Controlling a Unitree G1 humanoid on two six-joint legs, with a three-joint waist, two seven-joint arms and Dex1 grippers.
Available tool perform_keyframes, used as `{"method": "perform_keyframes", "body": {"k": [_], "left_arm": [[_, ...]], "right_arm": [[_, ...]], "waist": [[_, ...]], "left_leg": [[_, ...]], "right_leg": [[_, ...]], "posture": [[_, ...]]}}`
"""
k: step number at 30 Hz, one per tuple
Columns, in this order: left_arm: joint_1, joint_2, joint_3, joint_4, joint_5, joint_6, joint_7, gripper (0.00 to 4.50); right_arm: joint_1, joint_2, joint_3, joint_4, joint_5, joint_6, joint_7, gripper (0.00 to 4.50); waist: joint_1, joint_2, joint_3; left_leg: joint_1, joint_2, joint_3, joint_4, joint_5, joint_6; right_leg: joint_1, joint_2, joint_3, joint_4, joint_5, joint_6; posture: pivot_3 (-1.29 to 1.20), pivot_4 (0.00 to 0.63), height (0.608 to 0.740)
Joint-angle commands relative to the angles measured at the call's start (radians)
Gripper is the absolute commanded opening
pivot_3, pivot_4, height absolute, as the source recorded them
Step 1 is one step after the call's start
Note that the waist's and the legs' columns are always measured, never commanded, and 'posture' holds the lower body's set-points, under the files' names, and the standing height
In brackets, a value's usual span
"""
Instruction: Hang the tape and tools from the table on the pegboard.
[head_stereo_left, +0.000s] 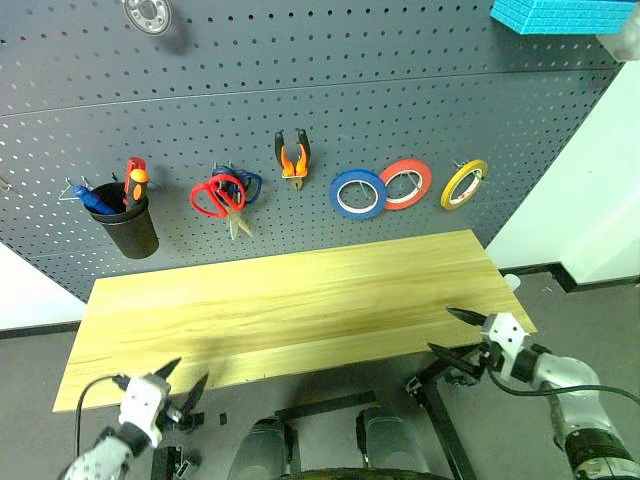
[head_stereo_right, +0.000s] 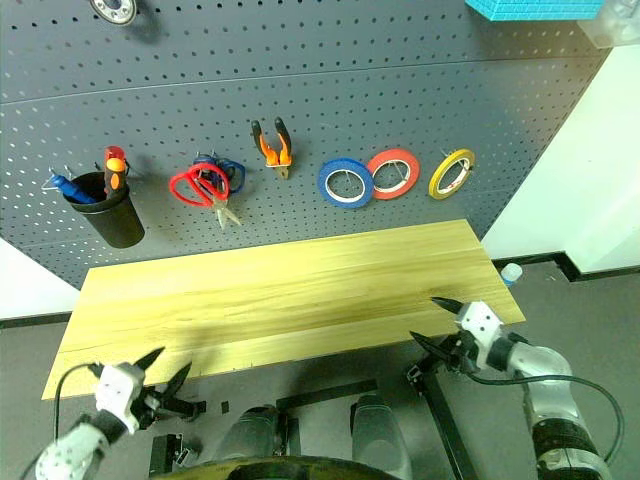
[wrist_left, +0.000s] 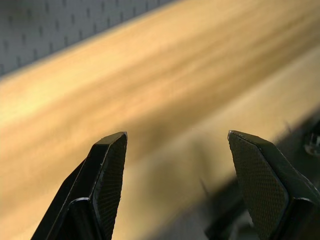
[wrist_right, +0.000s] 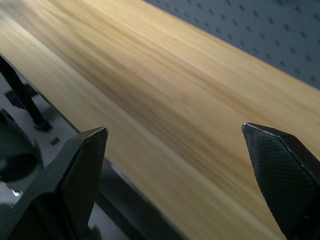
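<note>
The yellow tape (head_stereo_left: 464, 184) hangs on a hook at the right of the dark pegboard (head_stereo_left: 300, 90). The orange-and-black pliers (head_stereo_left: 292, 155) and the red scissors (head_stereo_left: 218, 196) hang further left. A red and orange handle (head_stereo_left: 135, 180) sticks up out of a black cup (head_stereo_left: 133, 228); I cannot tell which tool it is. The wooden table (head_stereo_left: 290, 295) lies bare below. My left gripper (head_stereo_left: 188, 372) is open and empty, low at the table's front left edge. At the front right corner my right gripper (head_stereo_left: 441, 330) is also open and empty. Both wrist views look across the tabletop between spread fingers (wrist_left: 107, 170) (wrist_right: 82, 160).
A blue roll (head_stereo_left: 358, 193) and a red-orange roll (head_stereo_left: 405, 183) hang left of the yellow one. Blue scissors (head_stereo_left: 247, 183) hang behind the red ones. A metal ring (head_stereo_left: 147, 14) and a cyan block (head_stereo_left: 560, 15) sit high on the board. A small white bottle (head_stereo_left: 512, 283) stands on the floor.
</note>
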Motion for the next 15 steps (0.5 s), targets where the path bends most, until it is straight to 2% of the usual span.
{"method": "perform_keyframes", "body": {"k": [1, 4, 5, 6, 7, 12, 15], "left_arm": [[-0.024, 0.005, 0.0, 0.018, 0.004, -0.064, 0.013, 3.37], [-0.053, 0.007, -0.006, 0.039, 0.011, -0.077, 0.025, 3.37], [-0.061, 0.008, -0.008, 0.044, 0.011, -0.082, 0.027, 3.37], [-0.067, 0.009, -0.01, 0.048, 0.011, -0.083, 0.028, 3.37], [-0.071, 0.009, -0.013, 0.05, 0.009, -0.086, 0.027, 3.37], [-0.08, 0.013, -0.028, 0.052, 0.013, -0.085, 0.021, 3.37], [-0.083, 0.012, -0.041, 0.052, 0.015, -0.084, 0.023, 3.37]], "right_arm": [[-0.034, -0.001, -0.018, 0.037, -0.005, -0.041, -0.003, 4.5], [-0.055, 0.008, -0.011, 0.063, -0.016, -0.053, -0.009, 4.5], [-0.061, 0.011, -0.01, 0.07, -0.019, -0.055, -0.01, 4.5], [-0.066, 0.014, -0.008, 0.07, -0.022, -0.056, -0.012, 4.5], [-0.068, 0.018, -0.007, 0.066, -0.023, -0.055, -0.015, 4.5], [-0.058, 0.034, 0.002, -0.018, -0.023, -0.021, -0.03, 4.5], [-0.046, 0.041, 0.009, -0.082, -0.024, 0.015, -0.044, 4.5]], "waist": [[0.001, 0.005, -0.003], [-0.009, 0.021, -0.013], [-0.014, 0.029, -0.02], [-0.016, 0.033, -0.024], [-0.015, 0.031, -0.024], [-0.005, 0.018, -0.029], [0.002, 0.016, -0.029]], "left_leg": [[0.0, 0.0, 0.0, 0.001, -0.001, -0.001], [-0.003, 0.002, -0.001, 0.007, -0.003, -0.002], [-0.008, 0.008, -0.002, 0.01, -0.003, -0.001], [-0.014, 0.013, -0.005, 0.01, -0.003, -0.001], [-0.018, 0.014, -0.005, 0.008, -0.003, -0.001], [-0.009, 0.007, 0.015, 0.009, -0.003, 0.003], [0.001, 0.006, 0.016, 0.007, -0.005, 0.004]], "right_leg": [[0.0, 0.0, -0.001, 0.0, 0.0, 0.0], [0.0, 0.001, -0.007, -0.008, 0.0, 0.0], [0.003, 0.004, -0.013, -0.019, 0.0, 0.0], [0.005, 0.007, -0.019, -0.032, 0.0, 0.0], [0.009, 0.005, -0.023, -0.039, 0.0, 0.0], [0.002, -0.011, -0.015, -0.017, 0.001, 0.001], [0.002, -0.011, -0.011, -0.004, 0.003, 0.005]], "posture": [[-0.04, 0.045, 0.74], [-0.04, 0.046, 0.74], [-0.04, 0.046, 0.74], [-0.04, 0.046, 0.74], [-0.04, 0.045, 0.74], [-0.04, 0.045, 0.74], [-0.04, 0.047, 0.74]]}}
